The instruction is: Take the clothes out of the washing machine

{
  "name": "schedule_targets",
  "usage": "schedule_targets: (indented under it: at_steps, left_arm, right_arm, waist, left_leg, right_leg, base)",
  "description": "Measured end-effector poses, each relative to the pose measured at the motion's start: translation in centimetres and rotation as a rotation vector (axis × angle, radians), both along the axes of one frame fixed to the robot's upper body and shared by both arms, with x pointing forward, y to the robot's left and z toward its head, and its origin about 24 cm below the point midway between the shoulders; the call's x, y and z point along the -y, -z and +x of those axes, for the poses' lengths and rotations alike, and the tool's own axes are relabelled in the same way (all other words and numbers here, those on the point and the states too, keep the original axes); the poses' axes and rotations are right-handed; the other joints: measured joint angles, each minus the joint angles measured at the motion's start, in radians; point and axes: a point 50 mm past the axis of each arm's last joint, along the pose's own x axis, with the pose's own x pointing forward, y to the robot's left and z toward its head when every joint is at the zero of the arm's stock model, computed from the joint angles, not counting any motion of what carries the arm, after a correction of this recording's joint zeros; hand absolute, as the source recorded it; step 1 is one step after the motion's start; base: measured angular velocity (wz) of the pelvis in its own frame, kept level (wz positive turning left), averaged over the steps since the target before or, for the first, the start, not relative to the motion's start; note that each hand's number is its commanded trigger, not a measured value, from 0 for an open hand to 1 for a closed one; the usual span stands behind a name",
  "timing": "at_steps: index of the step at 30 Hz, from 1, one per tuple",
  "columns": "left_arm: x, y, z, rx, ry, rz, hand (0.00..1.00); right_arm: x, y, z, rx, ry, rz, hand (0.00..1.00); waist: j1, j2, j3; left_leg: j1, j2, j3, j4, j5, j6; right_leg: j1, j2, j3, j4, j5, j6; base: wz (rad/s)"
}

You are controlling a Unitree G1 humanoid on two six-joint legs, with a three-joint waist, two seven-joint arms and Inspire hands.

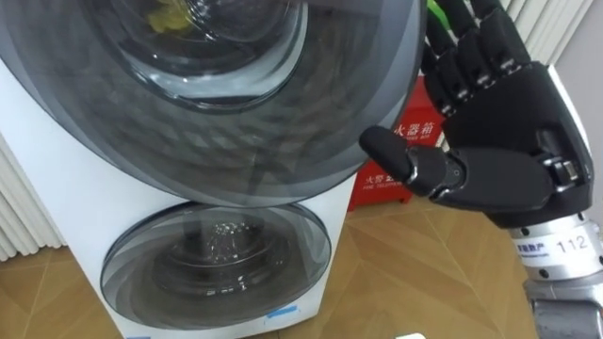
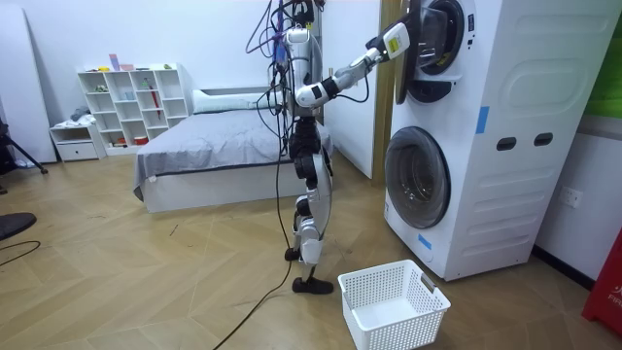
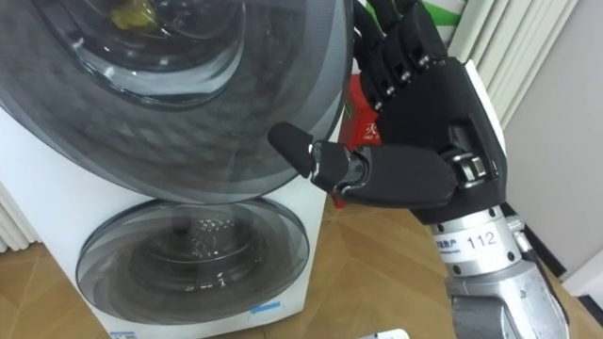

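The upper washing machine's round door (image 1: pixel 283 122) is close in front of me, its grey rim and glass bowl large in the eye views. Through the glass a bit of yellow cloth (image 1: pixel 174 14) shows at the top. My right hand (image 1: pixel 499 141) is raised beside the door's right edge, open, fingers pointing up and thumb (image 1: pixel 396 151) stretched toward the rim. I cannot tell whether the fingertips touch the door. In the room view I stand upright before the stacked machines, right hand (image 2: pixel 397 39) reaching to the upper door (image 2: pixel 432 39).
The lower machine's door (image 1: pixel 217 264) is closed beneath. A white laundry basket (image 2: pixel 394 303) stands on the wooden floor near my feet. A red box (image 1: pixel 396 160) sits by the wall to the right of the machines. A bed (image 2: pixel 214 146) lies behind me.
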Motion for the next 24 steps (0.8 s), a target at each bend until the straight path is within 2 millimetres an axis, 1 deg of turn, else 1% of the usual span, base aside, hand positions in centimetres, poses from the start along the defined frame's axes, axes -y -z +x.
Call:
schedule_targets:
  at_steps: [5, 7, 9, 14, 17, 19, 20, 23, 24]
  left_arm:
    - [-0.1, 0.0, 0.2, -0.007, 0.003, -0.015, 0.00]
    - [-0.1, 0.0, 0.2, -0.006, 0.003, -0.015, 0.00]
    - [-0.2, -0.1, 0.4, -0.002, 0.006, -0.015, 0.00]
    - [-0.3, -0.1, 0.5, 0.000, 0.010, -0.017, 0.00]
    - [-0.5, -0.3, 1.0, 0.013, 0.018, -0.009, 0.00]
    - [-0.8, -0.4, 1.1, 0.015, 0.019, -0.001, 0.00]
    - [-0.9, -0.4, 1.1, 0.018, 0.020, 0.002, 0.00]
    - [-0.9, -0.5, 1.3, 0.022, 0.020, 0.001, 0.00]
    - [-0.9, -0.5, 1.3, 0.023, 0.021, 0.002, 0.00]
  right_arm:
    - [0.0, 0.0, 0.0, 0.000, 0.012, -0.003, 0.00]
    - [-0.2, -0.3, 0.3, 0.009, 0.022, -0.015, 0.00]
    - [-0.8, -0.8, 0.8, 0.034, 0.030, -0.032, 0.00]
    - [-1.1, -1.9, 1.2, 0.074, 0.032, -0.022, 0.00]
    - [-1.2, -2.1, 1.3, 0.078, 0.038, -0.005, 0.00]
    - [-1.2, -2.1, 1.3, 0.073, 0.047, 0.010, 0.00]
    - [-1.1, -2.1, 1.3, 0.069, 0.056, 0.016, 0.00]
    - [-1.1, -2.1, 1.4, 0.063, 0.062, 0.024, 0.00]
    - [-1.1, -2.1, 1.4, 0.062, 0.059, 0.024, 0.00]
  waist:
    - [0.011, 0.000, 0.0010]
    - [0.012, -0.001, 0.0030]
    - [0.013, -0.001, 0.0042]
    - [0.015, -0.005, 0.0030]
    - [0.033, -0.016, 0.0004]
    - [0.043, -0.025, 0.0008]
    - [0.049, -0.027, -0.0007]
    - [0.065, -0.028, -0.0010]
    - [0.065, -0.028, -0.0014]
  left_leg:
    - [-0.001, 0.000, 0.000, 0.002, 0.000, 0.000]
    - [-0.002, 0.000, 0.000, 0.001, 0.000, 0.000]
    - [-0.008, 0.001, -0.004, 0.002, 0.001, -0.001]
    - [-0.024, 0.003, -0.010, 0.006, 0.004, -0.004]
    - [-0.023, 0.006, -0.010, 0.004, 0.007, -0.009]
    - [-0.023, 0.011, -0.017, 0.002, 0.010, -0.013]
    - [-0.024, 0.012, -0.021, 0.002, 0.011, -0.016]
    - [-0.022, 0.016, -0.021, 0.002, 0.014, -0.021]
    - [-0.022, 0.018, -0.021, 0.002, 0.015, -0.022]
  right_leg:
    - [0.000, 0.000, 0.000, 0.000, 0.000, 0.000]
    - [-0.003, 0.001, 0.001, 0.002, -0.001, -0.001]
    - [-0.006, 0.001, -0.003, 0.002, -0.001, -0.001]
    - [-0.019, 0.000, -0.012, 0.005, -0.004, -0.005]
    - [-0.027, 0.003, -0.011, 0.019, -0.009, -0.013]
    - [-0.027, 0.004, -0.015, 0.019, -0.009, -0.017]
    - [-0.027, 0.003, -0.018, 0.019, -0.010, -0.020]
    - [-0.027, 0.006, -0.019, 0.019, -0.010, -0.025]
    - [-0.027, 0.008, -0.020, 0.018, -0.010, -0.026]
  base:
    - [0.00]
    - [0.00]
    - [0.02]
    - [0.03]
    - [-0.03]
    - [0.00]
    - [0.05]
    - [0.01]
    - [0.00]
